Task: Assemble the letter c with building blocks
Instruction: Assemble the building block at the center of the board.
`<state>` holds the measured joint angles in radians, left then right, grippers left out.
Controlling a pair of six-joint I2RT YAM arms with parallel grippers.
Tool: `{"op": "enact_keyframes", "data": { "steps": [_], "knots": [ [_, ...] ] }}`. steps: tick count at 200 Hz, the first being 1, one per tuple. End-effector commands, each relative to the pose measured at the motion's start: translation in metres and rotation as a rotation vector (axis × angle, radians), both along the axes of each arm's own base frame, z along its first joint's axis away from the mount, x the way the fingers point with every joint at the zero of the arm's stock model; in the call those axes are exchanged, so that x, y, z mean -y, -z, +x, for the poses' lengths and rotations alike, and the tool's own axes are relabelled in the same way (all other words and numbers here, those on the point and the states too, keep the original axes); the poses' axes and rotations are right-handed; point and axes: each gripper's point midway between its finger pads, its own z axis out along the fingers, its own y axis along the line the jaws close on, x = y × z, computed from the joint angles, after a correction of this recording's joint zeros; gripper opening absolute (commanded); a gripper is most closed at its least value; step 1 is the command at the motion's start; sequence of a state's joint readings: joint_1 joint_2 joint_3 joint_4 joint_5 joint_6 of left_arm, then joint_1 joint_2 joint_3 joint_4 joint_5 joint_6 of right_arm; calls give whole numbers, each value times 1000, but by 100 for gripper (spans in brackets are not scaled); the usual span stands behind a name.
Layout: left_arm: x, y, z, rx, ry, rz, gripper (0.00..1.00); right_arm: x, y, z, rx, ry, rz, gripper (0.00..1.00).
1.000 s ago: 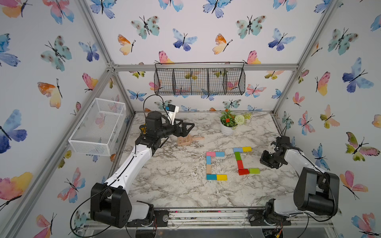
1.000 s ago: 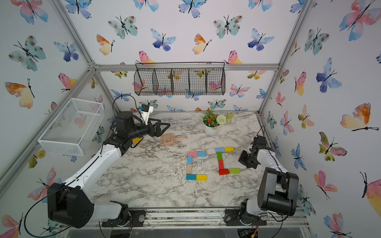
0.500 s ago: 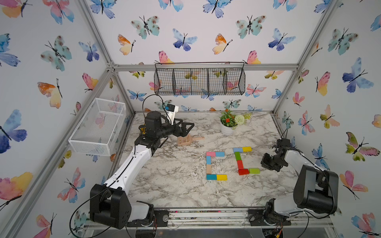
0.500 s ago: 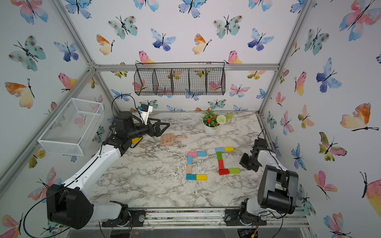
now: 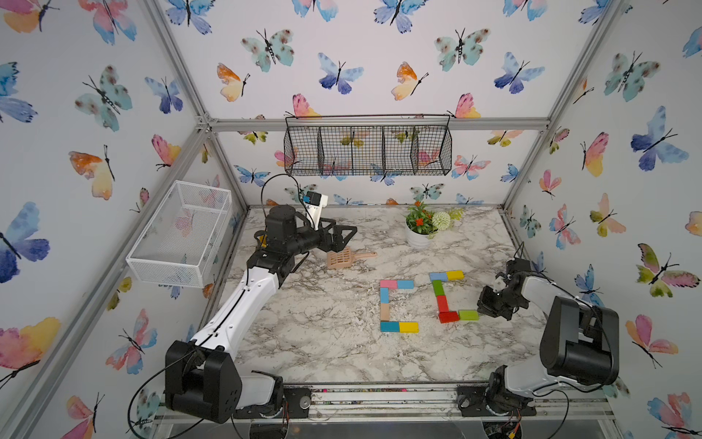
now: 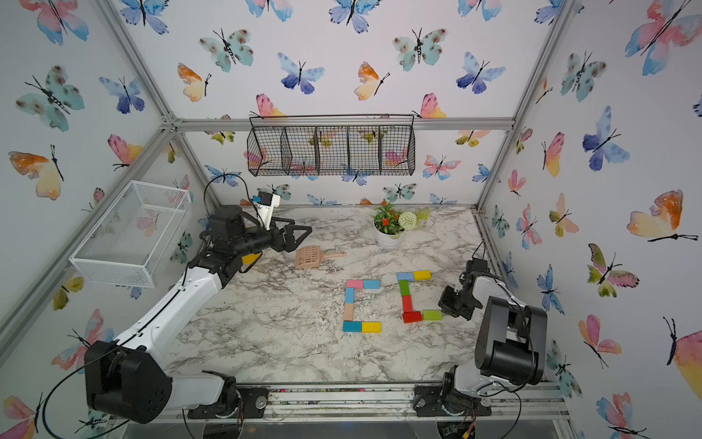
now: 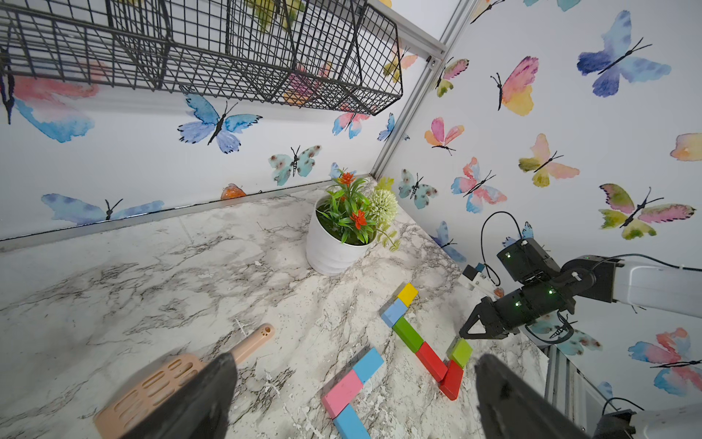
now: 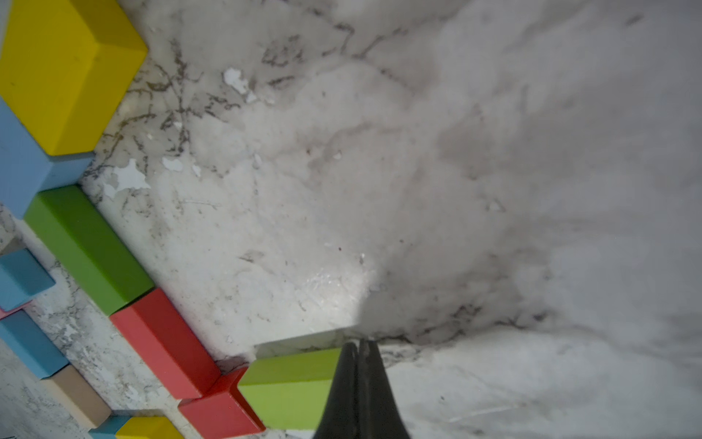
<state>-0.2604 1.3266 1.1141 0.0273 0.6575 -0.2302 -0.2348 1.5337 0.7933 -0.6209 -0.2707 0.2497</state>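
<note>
**Two C-shaped figures of building blocks** (image 5: 418,300), lying flat and side by side on the marble tabletop (image 5: 304,342).

Figure nearer the left arm: pink block (image 5: 388,284) and a light-blue one on the upper arm; blue and tan down the spine; teal block (image 5: 390,326) and a yellow one along the foot.

Figure nearer the right arm: light blue and yellow above; green and red down the spine; red corner block (image 5: 448,316); light-green block (image 5: 468,314) at the open end of the foot, butted against that corner.

Right gripper (image 8: 361,346): jaws pressed together, holding nothing; tips low at the outer end of the light-green block, touching it or just short of it; the views do not settle which.

Left gripper (image 5: 347,237): jaws spread fully, empty; raised near the tan slotted scoop (image 5: 342,258), well apart from the blocks.

Step in hand, by judgement: final squaring of the foot's end block; both letters appear complete.

Next move, by judgement: a light push along the block's length, or a clean lift away; too firm a push would likely shift the red corner block and skew the spine.
</note>
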Motion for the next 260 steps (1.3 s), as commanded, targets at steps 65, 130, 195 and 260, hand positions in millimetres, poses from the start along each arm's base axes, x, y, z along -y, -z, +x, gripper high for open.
{"op": "enact_keyframes", "data": {
  "steps": [65,130,195,260],
  "knots": [
    [-2,-12,-7,36,17,-24,98,-18,8,-12,-49,-57,52,3],
    [-2,-11,-7,33,18,-25,98,-13,-1,-7,-16,-47,19,3],
    [-2,-9,-6,29,15,-23,98,-23,-38,8,137,-76,57,3],
    [-2,-5,-4,21,11,-19,98,-61,-60,7,208,-182,213,3]
  ]
}}
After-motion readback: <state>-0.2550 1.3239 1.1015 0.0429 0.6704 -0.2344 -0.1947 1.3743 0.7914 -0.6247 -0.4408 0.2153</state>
